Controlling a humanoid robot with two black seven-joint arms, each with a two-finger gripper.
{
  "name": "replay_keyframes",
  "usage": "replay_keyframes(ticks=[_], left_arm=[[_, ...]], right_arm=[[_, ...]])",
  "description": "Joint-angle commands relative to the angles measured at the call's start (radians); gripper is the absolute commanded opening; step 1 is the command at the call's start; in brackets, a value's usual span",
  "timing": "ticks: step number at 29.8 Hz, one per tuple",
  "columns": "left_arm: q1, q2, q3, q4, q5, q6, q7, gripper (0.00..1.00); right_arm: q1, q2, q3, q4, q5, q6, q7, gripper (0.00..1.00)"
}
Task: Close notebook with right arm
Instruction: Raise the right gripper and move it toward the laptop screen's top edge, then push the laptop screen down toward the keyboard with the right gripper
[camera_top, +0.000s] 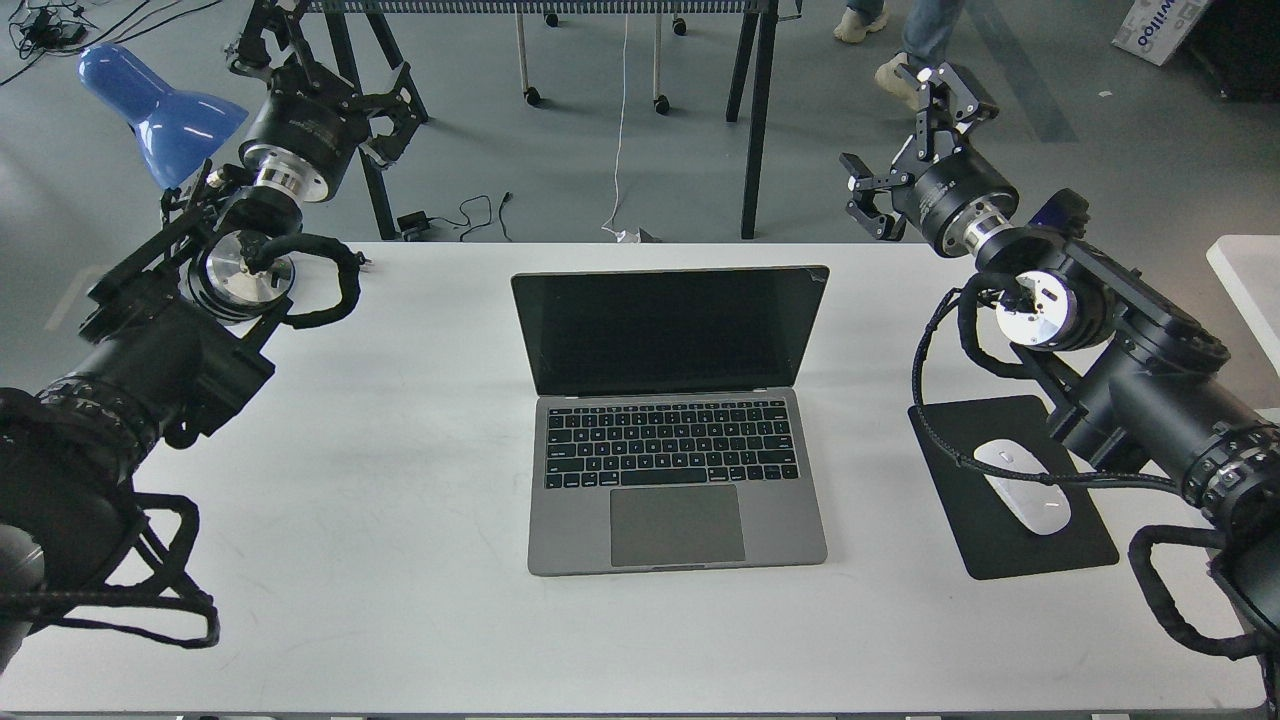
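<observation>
The space-grey notebook (676, 480) lies open in the middle of the white table (400, 560), its black screen (668, 328) standing upright and facing me. My right gripper (900, 130) is open and empty, above the table's far edge, to the right of and behind the screen's top right corner, with a gap between them. The right arm (1120, 370) reaches in from the lower right over the mousepad. My left gripper (325, 70) is open and empty, past the table's far left corner.
A black mousepad (1040, 545) with a white mouse (1022, 487) lies to the right of the notebook, partly under my right arm. A blue lamp (160, 105) stands at the far left. Trestle legs (755, 120) and a person's feet (880, 30) are behind the table.
</observation>
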Motion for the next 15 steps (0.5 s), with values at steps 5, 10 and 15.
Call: replay_keyframes(ticks=[5, 10, 15], left_arm=[[0.000, 0.000, 0.001, 0.000, 0.000, 0.000, 0.001, 1.00], [0.002, 0.000, 0.002, 0.000, 0.000, 0.000, 0.001, 1.00], [0.002, 0.000, 0.004, -0.002, 0.000, 0.000, 0.001, 1.00]], right_arm=[[-0.014, 0.000, -0.036, 0.051, 0.000, -0.004, -0.002, 1.00], [-0.026, 0.010, -0.064, 0.065, -0.002, -0.003, -0.002, 1.00], [-0.028, 0.017, -0.094, 0.067, -0.002, -0.001, -0.002, 1.00]])
